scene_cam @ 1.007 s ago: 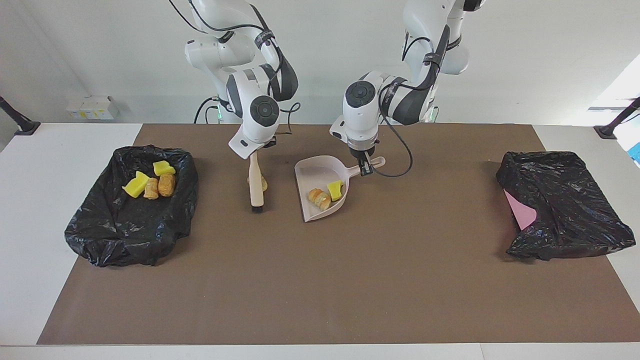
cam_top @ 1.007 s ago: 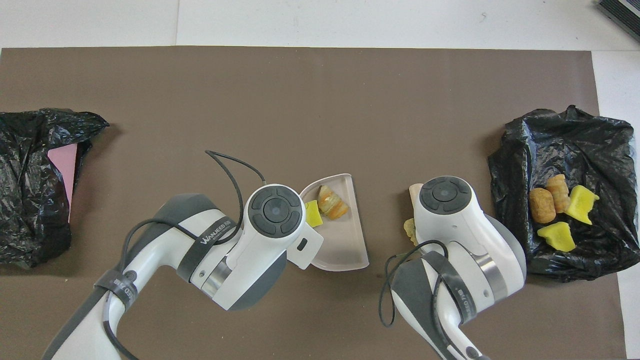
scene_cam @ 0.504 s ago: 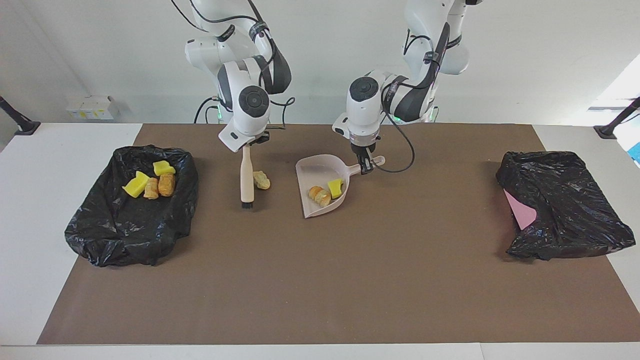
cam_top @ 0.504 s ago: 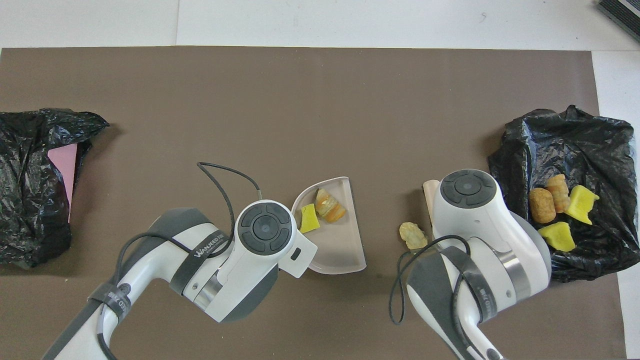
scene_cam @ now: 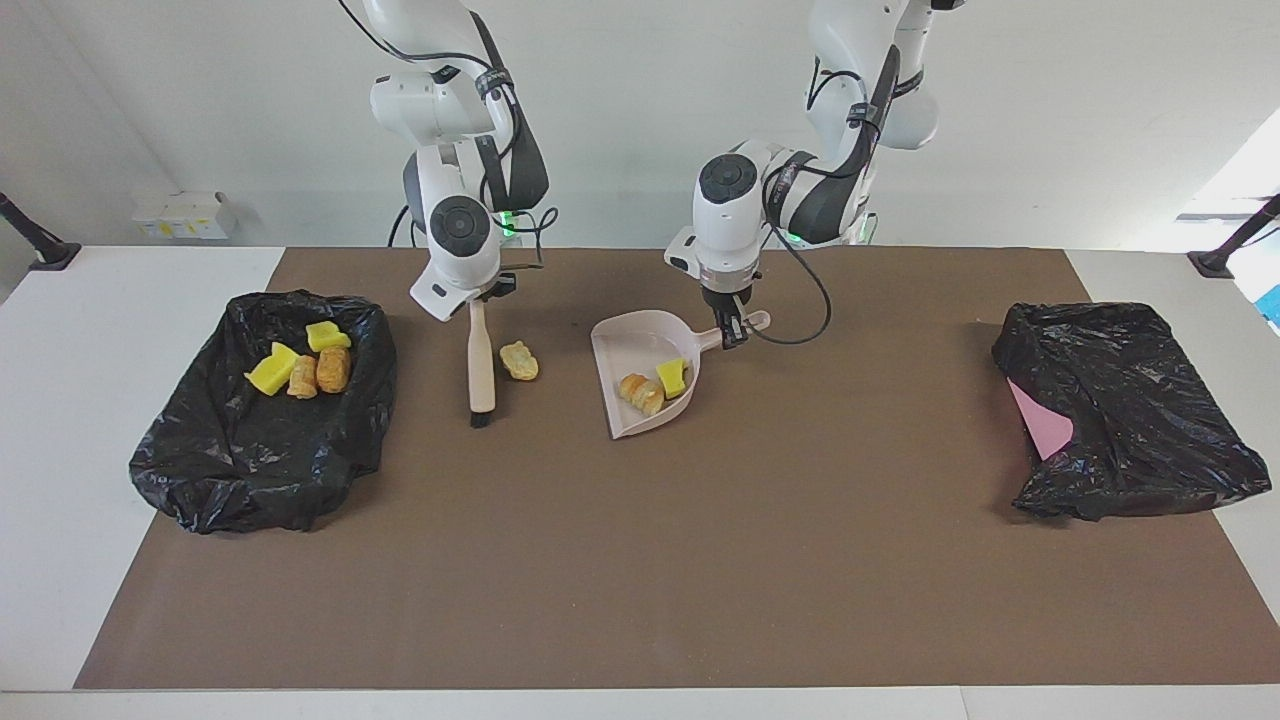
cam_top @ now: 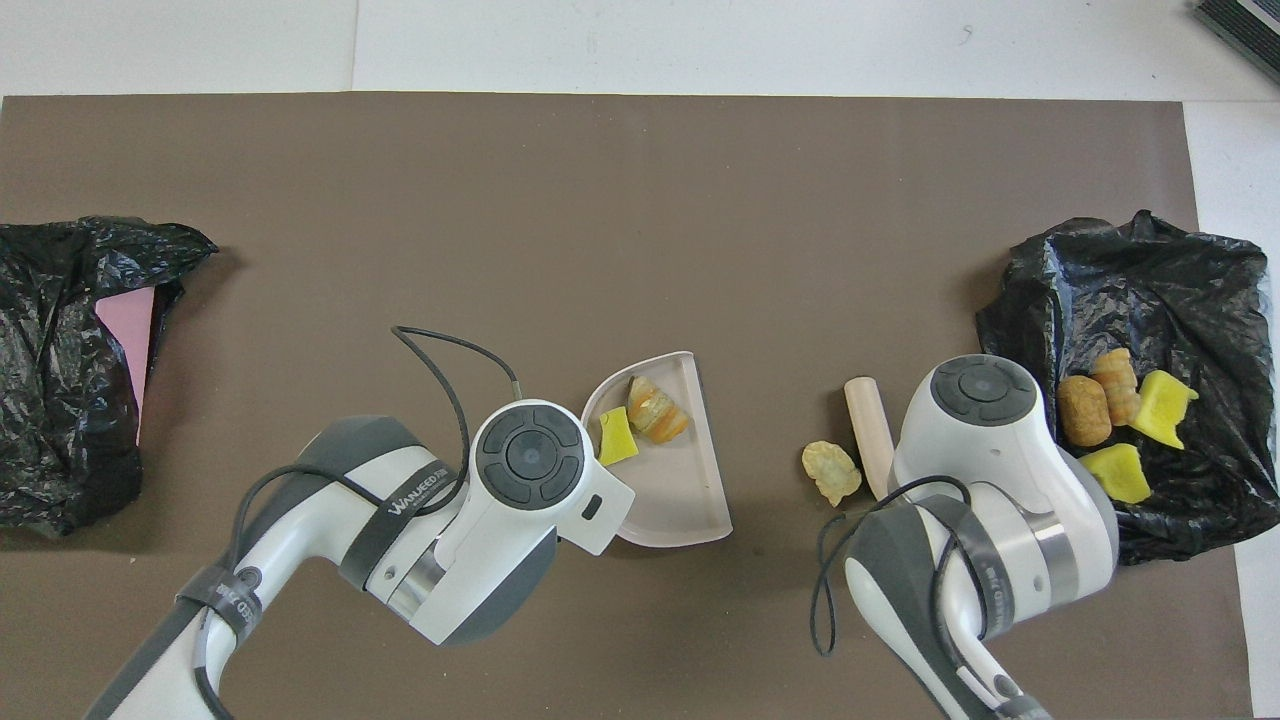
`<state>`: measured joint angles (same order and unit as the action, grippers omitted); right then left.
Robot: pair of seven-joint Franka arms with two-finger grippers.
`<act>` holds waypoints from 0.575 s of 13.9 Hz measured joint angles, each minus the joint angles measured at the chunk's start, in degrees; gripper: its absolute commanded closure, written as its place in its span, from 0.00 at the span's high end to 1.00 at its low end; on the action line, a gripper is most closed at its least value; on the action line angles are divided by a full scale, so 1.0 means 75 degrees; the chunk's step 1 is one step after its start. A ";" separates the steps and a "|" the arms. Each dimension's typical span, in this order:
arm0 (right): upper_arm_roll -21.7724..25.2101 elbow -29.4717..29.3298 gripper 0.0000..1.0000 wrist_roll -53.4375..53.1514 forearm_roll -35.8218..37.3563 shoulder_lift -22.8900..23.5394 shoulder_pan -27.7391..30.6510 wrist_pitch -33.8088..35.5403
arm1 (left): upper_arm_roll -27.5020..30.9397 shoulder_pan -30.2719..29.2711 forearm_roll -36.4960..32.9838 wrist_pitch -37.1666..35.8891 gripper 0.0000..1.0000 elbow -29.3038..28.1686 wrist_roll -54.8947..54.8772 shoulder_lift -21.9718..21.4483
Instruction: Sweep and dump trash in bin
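Observation:
My right gripper (scene_cam: 480, 297) is shut on a brush (scene_cam: 481, 362) with a pale handle, its dark bristle tip down at the brown mat. One tan trash lump (scene_cam: 519, 360) lies on the mat close beside the brush, between it and the dustpan; it also shows in the overhead view (cam_top: 831, 472). My left gripper (scene_cam: 733, 328) is shut on the handle of the pale dustpan (scene_cam: 625, 345), which holds a yellow chunk (scene_cam: 671, 377) and a bread piece (scene_cam: 638, 392). The black-bagged bin (scene_cam: 250, 470) at the right arm's end holds several trash pieces (scene_cam: 300, 368).
A second crumpled black bag (scene_cam: 1140, 420) with a pink sheet (scene_cam: 1045, 425) showing lies at the left arm's end. The brown mat (scene_cam: 640, 560) covers most of the white table. A cable loops from the left wrist (scene_cam: 815, 310) near the dustpan handle.
The right arm has carried the brush toward the bin, off the tan lump, which now lies uncovered. The left arm drew the dustpan slightly toward the robots, then held still.

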<state>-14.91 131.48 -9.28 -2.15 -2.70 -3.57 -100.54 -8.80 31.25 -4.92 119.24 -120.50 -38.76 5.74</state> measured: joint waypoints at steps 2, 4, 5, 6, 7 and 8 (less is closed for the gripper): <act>-0.0027 0.0058 0.00 -0.0152 -0.1079 0.0000 -0.0698 -0.0446 | 0.0000 0.0000 0.0005 -0.0125 0.00 0.0000 0.0012 -0.0007; -0.0049 0.0064 0.00 -0.0628 -0.2253 0.0007 -0.1327 -0.1092 | 0.0000 0.0000 0.0007 -0.0182 0.00 0.0000 0.0031 -0.0023; -0.0055 0.0015 0.00 -0.0946 -0.2595 0.0014 -0.1620 -0.1323 | 0.0000 0.0000 0.0007 -0.0190 0.00 0.0000 0.0036 -0.0030; -0.0060 -0.0137 0.00 -0.1355 -0.2735 0.0040 -0.1850 -0.1376 | 0.0000 0.0000 0.0007 -0.0190 0.00 0.0000 0.0036 -0.0037; -0.0064 -0.0356 0.00 -0.1685 -0.2786 0.0064 -0.1970 -0.1323 | 0.0000 0.0000 0.0007 -0.0190 0.00 -0.0001 0.0037 -0.0042; -0.0061 -0.0624 0.00 -0.1877 -0.2807 0.0073 -0.1983 -0.1136 | 0.0001 -0.0003 0.0007 -0.0189 0.00 -0.0001 0.0036 -0.0043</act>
<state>-15.37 126.80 -23.36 -23.20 -2.16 -18.45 -109.05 -8.79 31.22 -4.86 117.82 -120.50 -38.49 5.42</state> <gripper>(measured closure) 0.740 0.674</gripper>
